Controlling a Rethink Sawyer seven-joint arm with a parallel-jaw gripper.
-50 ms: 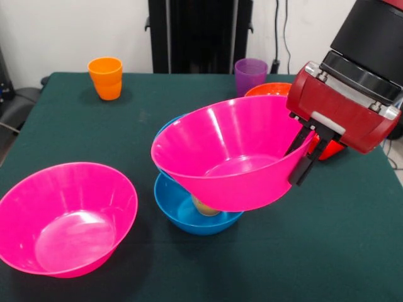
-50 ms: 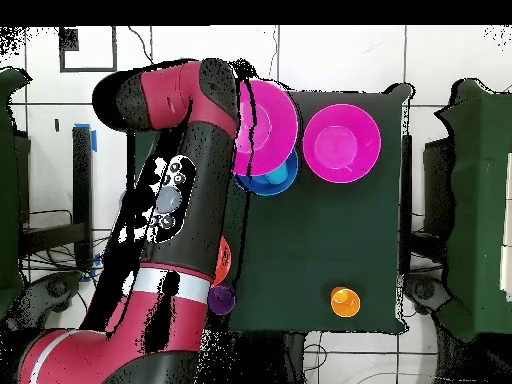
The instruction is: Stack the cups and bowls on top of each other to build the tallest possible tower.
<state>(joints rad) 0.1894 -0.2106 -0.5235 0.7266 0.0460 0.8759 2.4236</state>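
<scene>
Gripping the right rim of a pink bowl [image 1: 233, 151] at frame centre, the gripper [image 1: 306, 151] pinches it tilted above the blue bowl [image 1: 189, 214], which holds a yellowish cup [image 1: 204, 206]. Levelling and centring it before release would probably keep the tower steady.

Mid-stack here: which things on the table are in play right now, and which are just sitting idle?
In play:
- gripper, shut on the tilted pink bowl
- blue bowl beneath it, with a cup inside

Idle for now:
- second pink bowl, upright on the table
- orange cup
- purple cup
- orange-red bowl, mostly hidden
</scene>
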